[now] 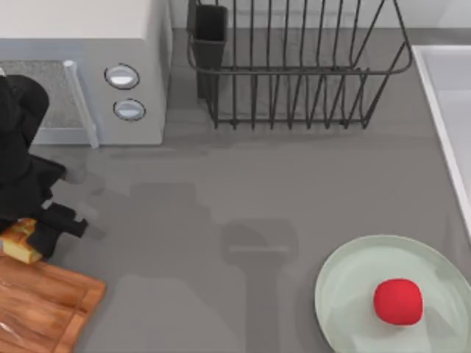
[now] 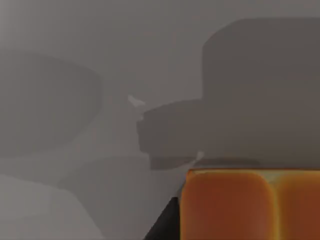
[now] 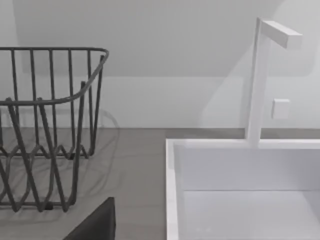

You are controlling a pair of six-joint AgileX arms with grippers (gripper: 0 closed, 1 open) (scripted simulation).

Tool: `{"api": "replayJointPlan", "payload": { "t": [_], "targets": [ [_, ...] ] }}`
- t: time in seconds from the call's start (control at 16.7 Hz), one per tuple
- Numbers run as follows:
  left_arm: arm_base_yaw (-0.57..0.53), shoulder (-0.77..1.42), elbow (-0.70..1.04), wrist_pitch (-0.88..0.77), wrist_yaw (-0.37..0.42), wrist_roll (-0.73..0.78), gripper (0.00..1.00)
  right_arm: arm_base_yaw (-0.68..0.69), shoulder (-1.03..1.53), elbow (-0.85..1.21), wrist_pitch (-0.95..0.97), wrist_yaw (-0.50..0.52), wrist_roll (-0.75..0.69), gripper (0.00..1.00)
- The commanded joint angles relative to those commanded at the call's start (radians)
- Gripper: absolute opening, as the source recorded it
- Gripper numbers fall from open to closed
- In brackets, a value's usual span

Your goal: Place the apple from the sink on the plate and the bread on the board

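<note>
One item done: apple (image 1: 398,301) on plate (image 1: 346,294). My left end effector (image 1: 37,239) grips bread (image 1: 20,241) (at board (image 1: 44,309) edge); placement remains.

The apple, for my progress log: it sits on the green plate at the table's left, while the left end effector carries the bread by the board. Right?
Not quite. The apple sits on the plate at the table's right, as the top view shows. The left end effector does carry the bread by the board.
</note>
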Motion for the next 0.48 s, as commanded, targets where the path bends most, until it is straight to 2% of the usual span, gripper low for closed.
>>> {"api": "replayJointPlan", "payload": {
  "t": [0.12,0.48],
  "targets": [
    [0.0,0.0,0.0,0.0,0.0,0.0,0.02,0.0,0.0,0.0,0.0,0.0,0.0,1.0],
    [0.0,0.0,0.0,0.0,0.0,0.0,0.0,0.0,0.0,0.0,0.0,0.0,0.0,1.0]
  ]
}}
